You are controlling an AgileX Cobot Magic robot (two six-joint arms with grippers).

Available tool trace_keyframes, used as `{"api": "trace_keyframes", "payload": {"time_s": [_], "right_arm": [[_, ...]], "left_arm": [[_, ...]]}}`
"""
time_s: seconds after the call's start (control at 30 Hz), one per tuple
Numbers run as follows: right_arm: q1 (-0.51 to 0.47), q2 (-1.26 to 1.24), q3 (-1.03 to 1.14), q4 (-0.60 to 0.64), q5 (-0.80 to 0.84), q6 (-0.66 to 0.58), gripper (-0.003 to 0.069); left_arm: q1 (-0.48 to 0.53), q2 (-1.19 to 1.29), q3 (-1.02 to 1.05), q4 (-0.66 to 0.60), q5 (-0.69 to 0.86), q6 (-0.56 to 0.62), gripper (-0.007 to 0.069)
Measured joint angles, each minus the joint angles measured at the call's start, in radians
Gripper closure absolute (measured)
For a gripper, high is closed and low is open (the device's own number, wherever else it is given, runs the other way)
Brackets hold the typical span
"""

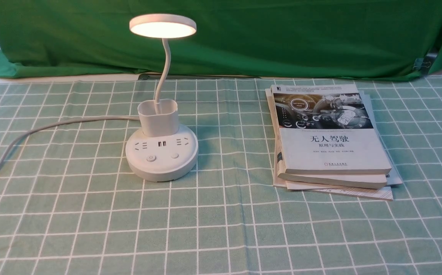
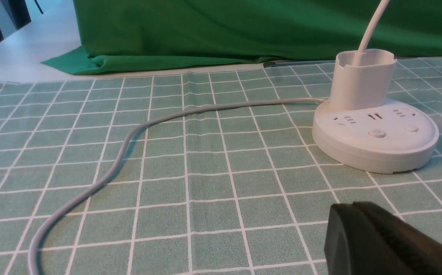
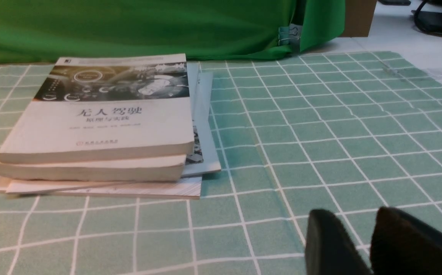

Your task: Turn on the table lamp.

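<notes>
A: "Table lamp (image 1: 162,29): state?"

B: "Lit. Disc head glows above the gooseneck (image 1: 166,68). Round base (image 1: 161,168) rests on the checked cloth (image 1: 221,229), left of the book stack (image 1: 332,152)."

A: "Base details?"

B: "Cup-shaped holder (image 1: 158,121) upright at the rear; sockets and two buttons in front of it. Grey cable (image 1: 52,125) runs from beside the holder toward the left edge of the cloth."

A: "Left gripper (image 2: 353,208)?"

B: "Fingers pressed together, well apart from the lamp."

A: "Right gripper (image 3: 353,214)?"

B: "Fingers spread, nothing between them; position, nearer the camera than the book stack."

A: "Backdrop?"

B: "Green drape (image 1: 282,38) behind the cloth; binder clip (image 1: 423,63) fastened near its right end."
</notes>
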Motion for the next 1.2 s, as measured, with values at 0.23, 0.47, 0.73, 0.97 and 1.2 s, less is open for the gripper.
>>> {"api": "trace_keyframes", "payload": {"time_s": [0.23,0.47,0.73,0.97,1.2], "right_arm": [[0.000,0.000,0.000,0.000,0.000,0.000,0.0420],[0.000,0.000,0.000,0.000,0.000,0.000,0.0420],[0.000,0.000,0.000,0.000,0.000,0.000,0.0420],[0.000,0.000,0.000,0.000,0.000,0.000,0.0420],[0.000,0.000,0.000,0.000,0.000,0.000,0.0420]], "left_arm": [[0.000,0.000,0.000,-0.004,0.000,0.000,0.0624],[0.000,0.000,0.000,0.000,0.019,-0.028,0.0624],[0.000,0.000,0.000,-0.003,0.030,-0.053,0.0624],[0.000,0.000,0.000,-0.086,0.028,-0.079,0.0624],[0.000,0.000,0.000,-0.093,0.028,-0.079,0.0624]]}}
